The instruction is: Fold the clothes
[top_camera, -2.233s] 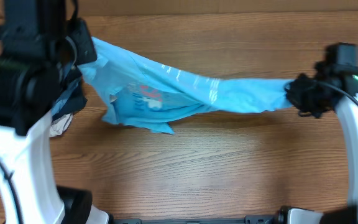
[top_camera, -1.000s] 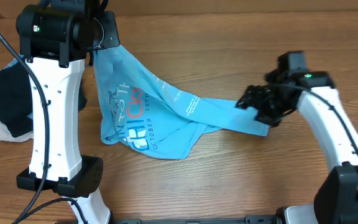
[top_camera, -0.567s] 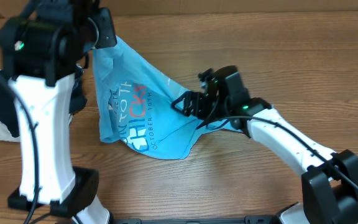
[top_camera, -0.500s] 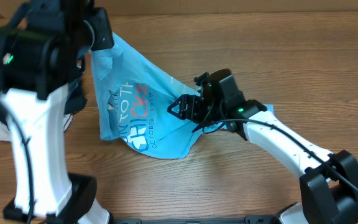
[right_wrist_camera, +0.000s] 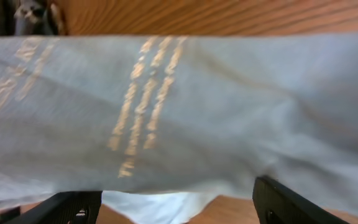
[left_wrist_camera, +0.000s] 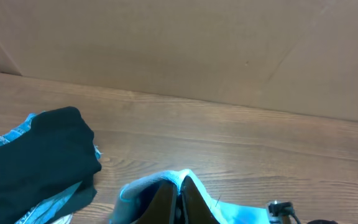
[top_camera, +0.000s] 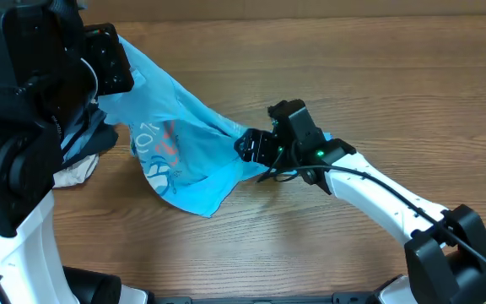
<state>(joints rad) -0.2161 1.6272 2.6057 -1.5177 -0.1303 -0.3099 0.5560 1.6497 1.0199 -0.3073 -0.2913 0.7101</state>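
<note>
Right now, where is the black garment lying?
In the overhead view, the black garment lies at the far left, partly hidden by the left arm, just left of the blue T-shirt.

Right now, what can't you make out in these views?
- Overhead: the left arm hides the left gripper and most of the garment pile.
- Overhead: folds hide most of the T-shirt lettering.
- Right wrist: blurred cloth fills the frame; whether the open right gripper touches it is unclear.

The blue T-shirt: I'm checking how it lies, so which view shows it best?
Overhead: most of the T-shirt shows, lettering included, hung from the left gripper. Left wrist: a pinched blue fold; right wrist: only blurred cloth close up.
</note>
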